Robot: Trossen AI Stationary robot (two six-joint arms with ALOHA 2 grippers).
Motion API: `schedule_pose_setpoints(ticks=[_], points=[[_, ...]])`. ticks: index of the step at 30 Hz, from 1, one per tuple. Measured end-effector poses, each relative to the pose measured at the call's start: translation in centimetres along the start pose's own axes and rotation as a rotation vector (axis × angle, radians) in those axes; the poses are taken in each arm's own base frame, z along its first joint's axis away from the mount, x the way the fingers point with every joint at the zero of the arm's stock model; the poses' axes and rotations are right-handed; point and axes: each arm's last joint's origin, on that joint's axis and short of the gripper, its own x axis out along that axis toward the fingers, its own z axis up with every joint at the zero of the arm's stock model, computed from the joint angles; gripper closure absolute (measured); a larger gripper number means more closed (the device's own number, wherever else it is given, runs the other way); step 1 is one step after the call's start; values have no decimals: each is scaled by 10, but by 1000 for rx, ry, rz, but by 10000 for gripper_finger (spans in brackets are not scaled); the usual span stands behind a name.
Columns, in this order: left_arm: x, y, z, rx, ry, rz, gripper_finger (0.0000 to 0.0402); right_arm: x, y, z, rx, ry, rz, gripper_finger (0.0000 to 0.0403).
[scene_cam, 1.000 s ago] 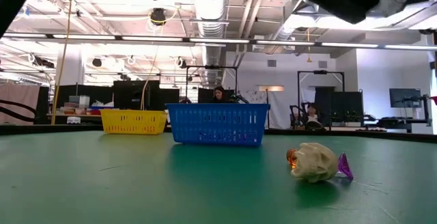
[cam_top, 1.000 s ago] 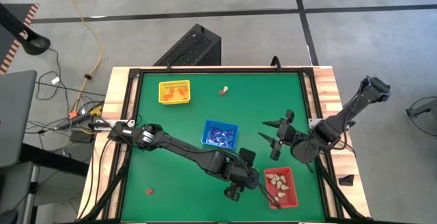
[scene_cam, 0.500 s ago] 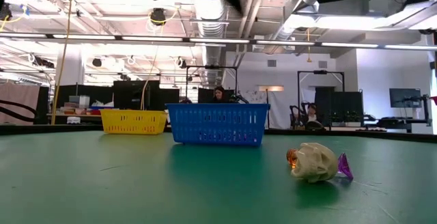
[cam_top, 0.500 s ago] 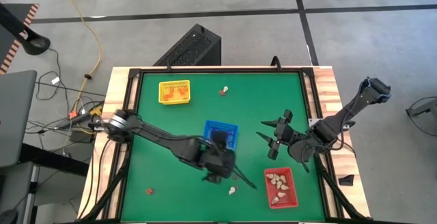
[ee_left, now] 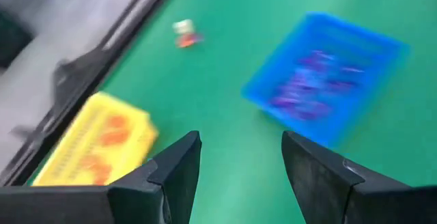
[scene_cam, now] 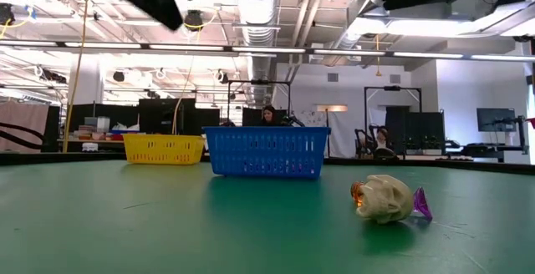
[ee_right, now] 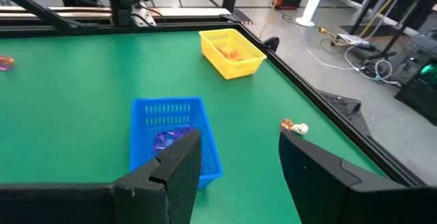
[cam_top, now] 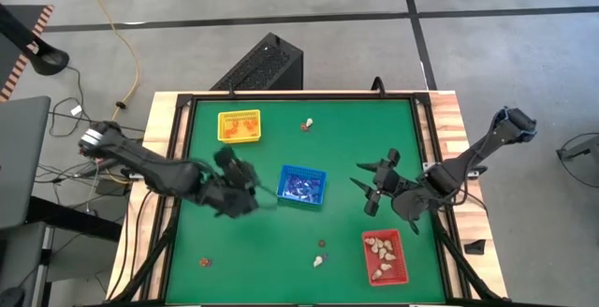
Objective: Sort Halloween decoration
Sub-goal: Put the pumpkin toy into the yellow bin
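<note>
My left pincer (cam_top: pixel 245 195), wide and empty, has swung back from the red tray (cam_top: pixel 401 268) to beside the blue tray (cam_top: pixel 301 185); two cream trinkets lie loose on the surface (cam_top: pixel 346 148), unsorted.

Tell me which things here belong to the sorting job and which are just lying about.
Job:
loose trinkets
yellow tray, holding orange pieces
blue tray, holding purple pieces
red tray, holding cream pieces
left gripper and right gripper, both open, empty

Lying about:
black box on the floor
yellow cable
</note>
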Motion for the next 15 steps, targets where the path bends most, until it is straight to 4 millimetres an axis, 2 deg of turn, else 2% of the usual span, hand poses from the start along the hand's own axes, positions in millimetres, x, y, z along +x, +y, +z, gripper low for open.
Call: schedule_pose_setpoints(ticks=[3,5,8,11,15], points=[[28,33,-2,-90,18,83,205,3,0,-1,-5,8,-9,178],[54,52,-1,-123,35,60,205,4,-1,-1,-1,18,3,178],[99,81,13,-181,-22,-71,205,4,-2,-3,-18,38,6,178],[145,112,25,-242,-84,-113,205,4,-4,-5,-30,59,-3,178],[207,143,31,-302,-47,-169,205,6,-11,-13,-28,116,-46,178]])
